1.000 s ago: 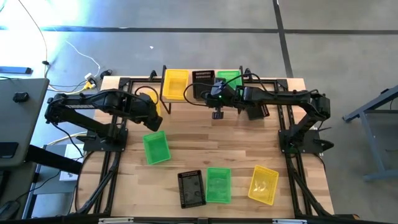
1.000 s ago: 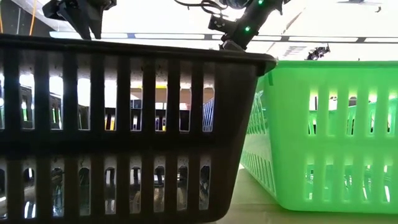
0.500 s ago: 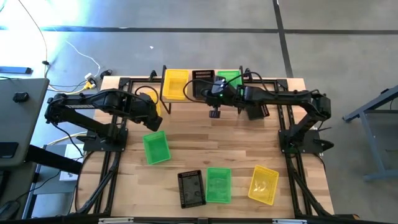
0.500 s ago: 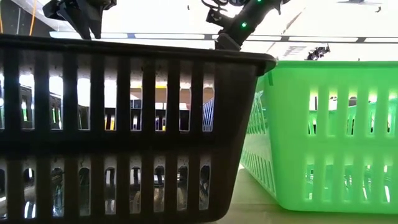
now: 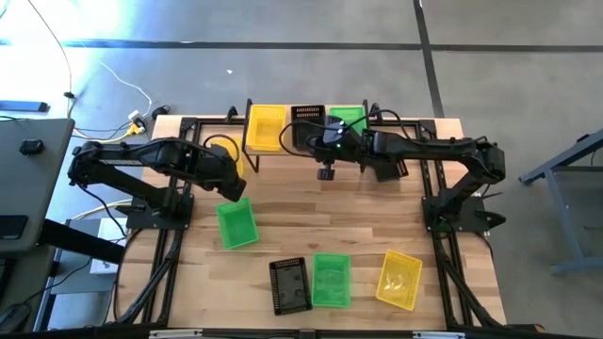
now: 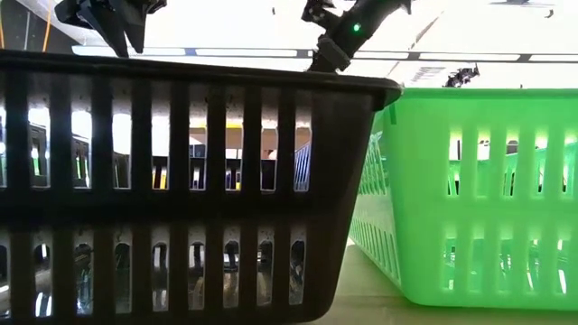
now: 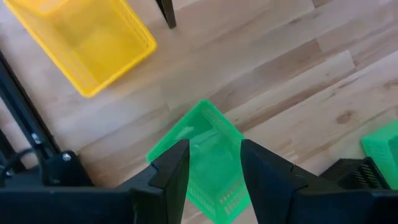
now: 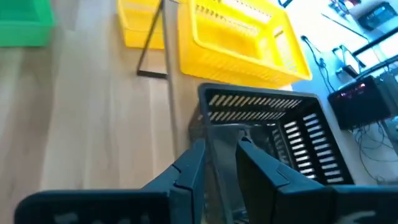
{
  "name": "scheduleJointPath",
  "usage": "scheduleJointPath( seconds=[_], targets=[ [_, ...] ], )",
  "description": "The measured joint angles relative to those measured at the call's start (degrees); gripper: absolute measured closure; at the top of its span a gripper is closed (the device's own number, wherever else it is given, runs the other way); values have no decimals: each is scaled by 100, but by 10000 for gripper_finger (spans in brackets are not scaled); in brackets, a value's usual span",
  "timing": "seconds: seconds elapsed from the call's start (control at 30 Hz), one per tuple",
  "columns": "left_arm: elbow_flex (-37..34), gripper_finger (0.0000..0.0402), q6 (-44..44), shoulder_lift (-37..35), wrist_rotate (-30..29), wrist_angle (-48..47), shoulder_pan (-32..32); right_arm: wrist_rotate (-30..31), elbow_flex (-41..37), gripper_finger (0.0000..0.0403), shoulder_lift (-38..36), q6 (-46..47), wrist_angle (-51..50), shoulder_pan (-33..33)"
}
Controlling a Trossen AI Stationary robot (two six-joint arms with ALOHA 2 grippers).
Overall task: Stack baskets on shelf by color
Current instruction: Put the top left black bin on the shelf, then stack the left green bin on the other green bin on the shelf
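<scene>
Just beyond the right pincer [image 8: 219,163], black basket [image 8: 273,124] on shelf [image 8: 166,68].

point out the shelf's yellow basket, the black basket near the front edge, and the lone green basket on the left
yellow basket [image 5: 265,126], high view, its floor
black basket [image 5: 289,285], high view, its floor
green basket [image 5: 236,224], high view, its floor

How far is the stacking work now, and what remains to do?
Done, as it looks: a yellow basket, a black basket and a green basket sit on the shelf. In hand: the right gripper hangs open in front of the shelf; the left gripper, open, hovers over a green basket. Left: several more baskets on the table.
</scene>
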Motion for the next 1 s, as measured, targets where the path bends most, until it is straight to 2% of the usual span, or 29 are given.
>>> scheduleJointPath(
  seconds=[0.6, 1.0],
  targets=[
    [-1061, 268, -3256, -1, 276, 29, -1459, -2, 0, 326, -165, -186, 133, 109],
    [-2251, 268, -4916, 2, 310, 873, -2193, -2, 0, 326, -173, -197, 168, 109]
  ],
)
